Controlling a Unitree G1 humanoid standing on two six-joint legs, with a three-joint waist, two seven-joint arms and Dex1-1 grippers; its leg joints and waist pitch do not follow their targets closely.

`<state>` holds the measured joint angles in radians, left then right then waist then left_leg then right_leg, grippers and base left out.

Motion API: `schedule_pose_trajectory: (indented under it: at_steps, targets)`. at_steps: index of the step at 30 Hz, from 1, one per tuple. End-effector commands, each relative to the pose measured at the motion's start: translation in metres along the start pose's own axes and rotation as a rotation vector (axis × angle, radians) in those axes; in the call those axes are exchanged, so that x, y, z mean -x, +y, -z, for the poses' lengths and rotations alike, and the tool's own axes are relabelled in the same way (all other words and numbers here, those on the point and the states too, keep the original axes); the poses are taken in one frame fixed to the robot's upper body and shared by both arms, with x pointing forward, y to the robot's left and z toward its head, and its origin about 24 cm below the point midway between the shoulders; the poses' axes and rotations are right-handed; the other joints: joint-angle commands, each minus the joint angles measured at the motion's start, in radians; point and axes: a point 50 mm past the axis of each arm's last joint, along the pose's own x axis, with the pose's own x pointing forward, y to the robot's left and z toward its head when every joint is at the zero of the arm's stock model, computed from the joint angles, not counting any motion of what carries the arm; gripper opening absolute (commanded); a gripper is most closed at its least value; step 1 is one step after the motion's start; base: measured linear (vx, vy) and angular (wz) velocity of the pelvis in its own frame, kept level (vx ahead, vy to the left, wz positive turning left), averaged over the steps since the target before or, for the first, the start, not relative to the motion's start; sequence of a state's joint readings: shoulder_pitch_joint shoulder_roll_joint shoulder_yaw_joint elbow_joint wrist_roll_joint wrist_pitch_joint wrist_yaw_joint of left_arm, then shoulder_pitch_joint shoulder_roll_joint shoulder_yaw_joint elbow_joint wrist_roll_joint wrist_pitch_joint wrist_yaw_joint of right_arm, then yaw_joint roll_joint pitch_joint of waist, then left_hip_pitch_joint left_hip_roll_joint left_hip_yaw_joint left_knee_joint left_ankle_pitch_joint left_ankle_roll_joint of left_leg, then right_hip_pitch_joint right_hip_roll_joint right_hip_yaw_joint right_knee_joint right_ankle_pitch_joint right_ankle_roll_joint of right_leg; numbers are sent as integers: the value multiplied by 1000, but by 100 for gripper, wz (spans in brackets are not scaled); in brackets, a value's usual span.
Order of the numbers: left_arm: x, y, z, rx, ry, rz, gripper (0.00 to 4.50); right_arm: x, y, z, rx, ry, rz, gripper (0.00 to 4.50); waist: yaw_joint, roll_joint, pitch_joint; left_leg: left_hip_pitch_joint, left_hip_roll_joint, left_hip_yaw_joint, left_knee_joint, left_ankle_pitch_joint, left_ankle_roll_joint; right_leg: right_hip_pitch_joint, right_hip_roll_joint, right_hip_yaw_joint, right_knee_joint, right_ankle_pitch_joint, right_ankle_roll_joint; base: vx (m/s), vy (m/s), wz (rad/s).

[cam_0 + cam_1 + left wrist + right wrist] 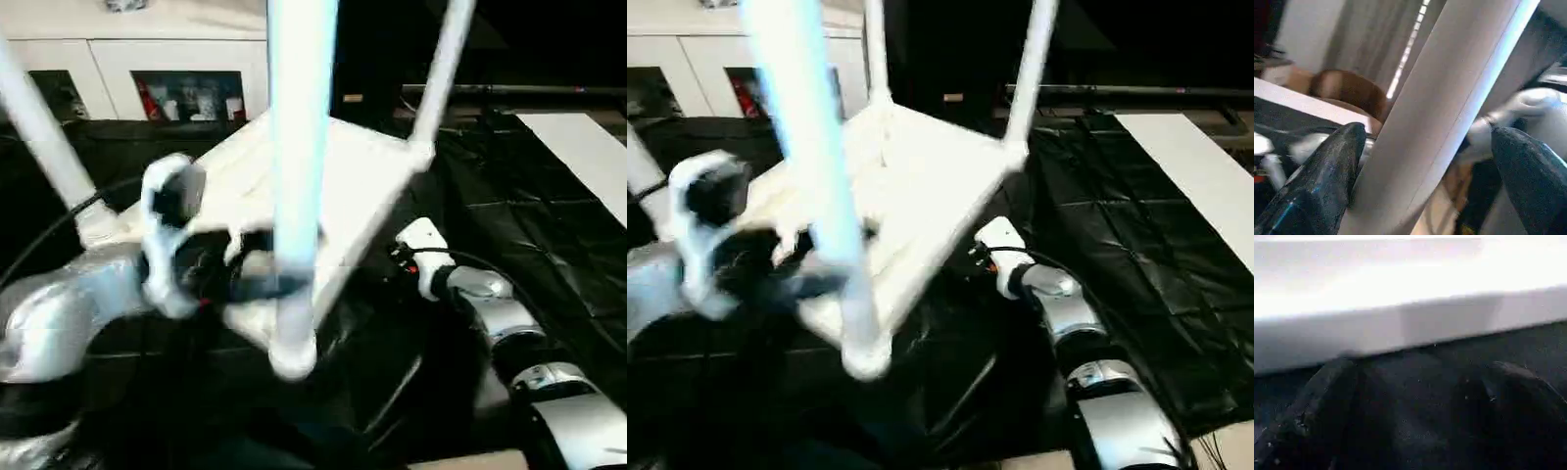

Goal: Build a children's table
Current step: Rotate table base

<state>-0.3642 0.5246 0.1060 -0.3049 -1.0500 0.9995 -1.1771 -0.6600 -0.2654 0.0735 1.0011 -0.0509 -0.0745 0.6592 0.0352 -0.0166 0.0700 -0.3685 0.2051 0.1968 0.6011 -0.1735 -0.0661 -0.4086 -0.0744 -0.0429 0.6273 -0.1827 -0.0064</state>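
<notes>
Four legs are standing up from the upturned children's table on the black sheet. Left gripper is straddling the near leg, jaws spread, ungripped; right gripper, jaws released, is sitting beside the tabletop edge. Risk: bumping that leg, tipping everything

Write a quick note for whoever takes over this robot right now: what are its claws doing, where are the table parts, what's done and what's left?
Left end effector: open, fingers straddling the near leg; a clamped grip isn't visible.
Right end effector: open, beside the tabletop's edge, holding nothing.
Tabletop: upside down and tilted on the black sheet.
Done: four legs stand up from the corners.
Left: confirm the legs are seated, then turn the table upright.
</notes>
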Motion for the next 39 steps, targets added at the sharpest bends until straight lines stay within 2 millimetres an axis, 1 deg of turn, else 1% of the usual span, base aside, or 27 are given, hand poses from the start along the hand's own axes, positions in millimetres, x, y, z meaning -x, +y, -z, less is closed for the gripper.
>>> schedule_pose_trajectory:
  at_steps: [1, 4, 6, 8, 10, 11, 13, 14, 15, 16, 17, 18, 20, 23, 26, 27, 28, 29, 30, 31, 32, 33, 34, 35, 37, 38, 39]
  targets:
    - [-9, -7, 7, 29, 59, 67, 450, 2, -2, 3, 8, 21, 6, 447, 2, 3, -71, 12, 15, -5, -65, -240, -7, 44, -38, 36, -71, -229, -237, 0, 0, 0]
    - [-11, -8, 10, 44, 76, 78, 450, 1, -2, 2, 21, 23, 13, 447, 1, 1, -69, 12, 15, -6, -66, -260, -15, 44, -39, 36, -74, -272, -222, 0, 0, 0]
    - [-13, -8, 10, 44, 68, 74, 450, 0, -1, 0, 12, 17, 9, 447, 0, -5, -68, 12, 14, -6, -65, -270, -22, 44, -41, 37, -78, -310, -206, 0, 0, 0]
    - [-13, -9, 9, 50, 58, 75, 450, -1, 0, 0, 13, 15, -3, 447, 0, -2, -68, 13, 14, -6, -65, -271, -26, 43, -41, 38, -78, -324, -196, 0, 0, 0]
    - [-14, -10, 8, 56, 49, 77, 450, -3, 2, 0, 12, 17, -9, 447, 0, -5, -69, 12, 14, -6, -64, -264, -25, 43, -40, 38, -78, -312, -196, 0, 0, 0]
    - [-14, -11, 8, 59, 47, 78, 450, -4, 3, 0, 12, 18, -9, 447, 0, -4, -71, 10, 12, -6, -64, -249, -24, 45, -39, 38, -74, -291, -200, 0, 0, 0]
    - [-18, -11, 7, 64, 34, 102, 450, -10, 10, -3, -8, 1, -19, 447, -4, -5, -71, 9, 13, -7, -65, -249, -24, 45, -40, 37, -74, -285, -205, 0, 0, 0]
    - [-22, -11, 7, 67, 27, 122, 450, -15, 16, -6, -21, -12, -39, 447, -8, -5, -70, 7, 13, -8, -66, -260, -26, 45, -40, 37, -74, -294, -207, 0, 0, 0]
    - [-23, -11, 7, 68, 26, 127, 450, -17, 18, -6, -23, -16, -49, 447, -8, -7, -70, 8, 14, -8, -66, -264, -28, 46, -41, 36, -75, -301, -205, 0, 0, 0]
    - [-23, -11, 7, 68, 26, 127, 450, -17, 18, -6, -23, -16, -49, 447, -9, -7, -70, 8, 14, -8, -66, -268, -29, 45, -41, 36, -75, -304, -204, 0, 0, 0]
    - [-28, -11, 7, 69, 23, 154, 450, -22, 27, -9, 3, -16, -94, 447, -14, -11, -70, 6, 14, -9, -66, -271, -31, 47, -41, 37, -76, -312, -198, 0, 0, 0]
    - [-28, -11, 7, 69, 23, 154, 450, -22, 28, -9, 4, -16, -95, 447, -15, -10, -70, 9, 14, -9, -66, -272, -31, 45, -42, 37, -77, -316, -197, 0, 0, 0]
    - [-36, -12, 7, 71, 16, 191, 450, -28, 39, -15, 28, -31, -155, 447, -22, -11, -71, 7, 15, -9, -65, -263, -29, 47, -41, 37, -74, -299, -200, 0, 0, 0]
    - [-42, -12, 8, 77, 14, 209, 450, -35, 50, -21, 62, -37, -202, 447, -27, -10, -71, 6, 15, -10, -65, -264, -31, 47, -40, 36, -73, -285, -210, 0, 0, 0]
    - [-45, -11, 8, 75, 12, 209, 450, -37, 53, -23, 75, -36, -213, 447, -34, -13, -70, 8, 16, -10, -65, -276, -31, 45, -40, 36, -74, -289, -214, 0, 0, 0]
    - [-47, -9, 8, 65, 10, 202, 450, -39, 55, -25, 78, -40, -217, 447, -36, -17, -69, 6, 16, -10, -65, -282, -29, 46, -41, 36, -75, -301, -212, 0, 0, 0]
    - [-47, -9, 8, 65, 10, 202, 450, -39, 55, -25, 78, -40, -217, 447, -37, -17, -70, 6, 16, -10, -64, -278, -29, 47, -42, 37, -75, -300, -210, 0, 0, 0]
    - [-48, 2, 7, 8, -16, 129, 450, -41, 56, -26, 88, -38, -201, 447, -40, -15, -69, 7, 18, -11, -65, -283, -28, 45, -43, 37, -77, -309, -208, 0, 0, 0]
    - [-48, 5, 7, -9, -23, 105, 450, -41, 56, -27, 94, -37, -196, 447, -40, -15, -68, 7, 19, -11, -66, -284, -27, 45, -43, 38, -79, -309, -206, 0, 0, 0]
    - [-47, 13, 7, -30, -22, 42, 450, -42, 56, -27, 101, -31, -177, 447, -41, -14, -69, 9, 19, -12, -65, -285, -27, 45, -42, 38, -78, -308, -203, 0, 0, 0]
    - [-46, 19, 8, -43, -20, -2, 450, -43, 56, -27, 105, -27, -164, 447, -41, -15, -67, 8, 18, -12, -66, -292, -27, 43, -43, 38, -81, -329, -195, 0, 0, 0]
    - [-45, 29, 7, -94, -15, -87, 450, -44, 56, -27, 109, -24, -141, 447, -40, -14, -67, 9, 18, -13, -66, -293, -30, 44, -45, 38, -81, -340, -191, 0, 0, 0]
    - [-44, 34, 7, -116, -13, -129, 450, -45, 56, -27, 112, -24, -131, 447, -39, -14, -66, 15, 20, -13, -66, -308, -32, 38, -43, 38, -85, -359, -184, 0, 0, 0]
    - [-41, 47, 5, -153, -10, -237, 450, -46, 56, -28, 121, -22, -98, 447, -39, -16, -66, 12, 19, -14, -67, -314, -37, 40, -43, 38, -82, -361, -179, 0, 0, 0]
    - [-37, 54, 3, -192, 6, -296, 450, -47, 55, -28, 110, -16, -69, 447, -38, -16, -66, 14, 17, -15, -67, -328, -42, 38, -44, 38, -86, -393, -163, 0, 0, 0]
    - [-34, 59, 2, -216, 28, -346, 450, -48, 54, -29, 105, -16, -54, 447, -39, -16, -65, 11, 17, -16, -68, -332, -43, 40, -44, 36, -87, -405, -157, 0, 0, 0]
    - [-30, 65, 1, -242, 42, -407, 450, -48, 53, -29, 98, -16, -36, 447, -40, -15, -65, 11, 17, -19, -69, -342, -45, 37, -45, 36, -91, -431, -143, 0, 0, 0]
